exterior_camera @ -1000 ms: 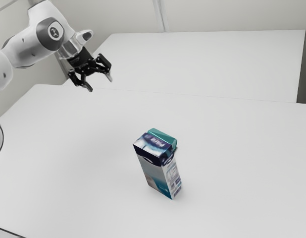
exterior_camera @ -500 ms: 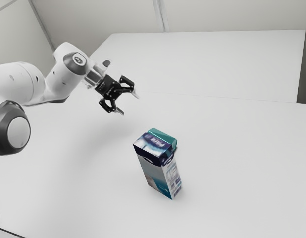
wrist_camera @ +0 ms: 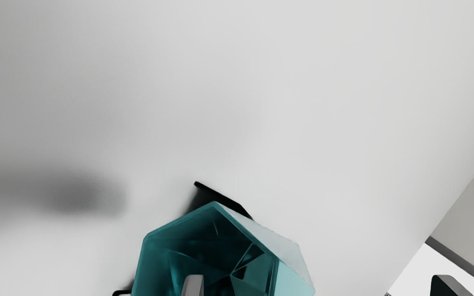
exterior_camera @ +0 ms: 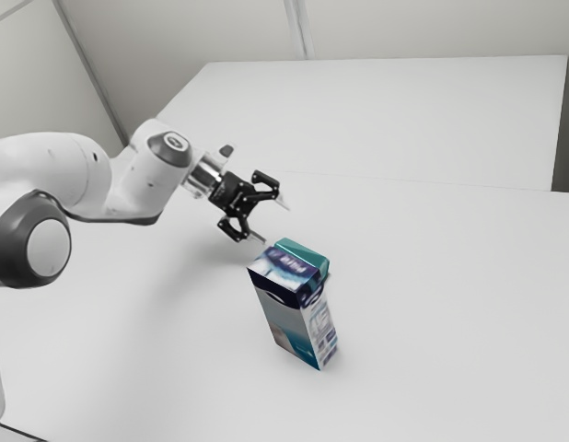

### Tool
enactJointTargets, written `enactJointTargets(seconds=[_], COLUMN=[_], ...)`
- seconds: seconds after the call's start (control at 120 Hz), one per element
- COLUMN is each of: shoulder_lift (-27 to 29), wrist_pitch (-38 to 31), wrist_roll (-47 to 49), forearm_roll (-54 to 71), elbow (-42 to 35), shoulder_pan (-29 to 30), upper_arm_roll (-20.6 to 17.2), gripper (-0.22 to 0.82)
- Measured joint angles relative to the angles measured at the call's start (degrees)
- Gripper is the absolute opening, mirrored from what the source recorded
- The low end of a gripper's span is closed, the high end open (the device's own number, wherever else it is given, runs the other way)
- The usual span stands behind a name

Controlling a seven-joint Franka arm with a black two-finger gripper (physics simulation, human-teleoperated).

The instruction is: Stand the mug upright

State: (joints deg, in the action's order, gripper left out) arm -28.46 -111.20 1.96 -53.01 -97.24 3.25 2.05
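In the exterior view the gripper point(exterior_camera: 273, 223) hangs just behind and above the carton, its fingers spread apart with nothing between them. A teal faceted mug point(exterior_camera: 307, 256) pokes out behind the carton's top, most of it hidden. Seen in the wrist view, the teal mug point(wrist_camera: 159, 263) turns its open mouth toward the camera. One finger of the gripper point(wrist_camera: 320, 284) overlaps that mouth, while the other stands well off to the side of the mug. Whether the finger is inside or only above the mouth, I cannot tell.
A blue and white carton point(exterior_camera: 289, 318) stands on the white table point(exterior_camera: 432, 304), right in front of the mug in the exterior view. Black thin parts point(wrist_camera: 220, 197) show beside the mug in the wrist view. A pale wall point(wrist_camera: 471, 218) lies beyond the table's edge.
My hand has come down and toward the exterior view's right, from the upper left to close by the carton and mug. The carton and mug have stayed where they were.
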Motion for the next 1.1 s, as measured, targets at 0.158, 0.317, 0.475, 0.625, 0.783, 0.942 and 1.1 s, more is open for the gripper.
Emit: enactJointTargets(seconds=[0.158,0.317,0.475,0.625,0.783,0.942,1.1], shoulder_lift=[-1.1,-2.3,-3.1,-3.1,-3.1,-2.8,-2.6], wrist_pitch=[-0.6,-1.5,-2.3,-2.6,-2.7,-2.8,-2.8], wrist_roll=[-0.2,-0.4,-0.6,-0.6,-0.6,-0.7,-0.6], forearm_roll=[-2.4,-4.3,-5.3,-5.7,-5.2,-5.0,-4.8], elbow=[-0.3,-0.3,-0.3,-0.4,-0.3,-0.2,-0.1], shoulder_pan=[-0.2,-0.2,-0.3,-0.3,-0.3,-0.3,-0.3], upper_arm_roll=[-1.3,-2.2,-3.1,-3.8,-3.8,-3.8,-3.8], gripper=[0.6,0.6,0.6,0.59,0.19,-0.04,-0.13])
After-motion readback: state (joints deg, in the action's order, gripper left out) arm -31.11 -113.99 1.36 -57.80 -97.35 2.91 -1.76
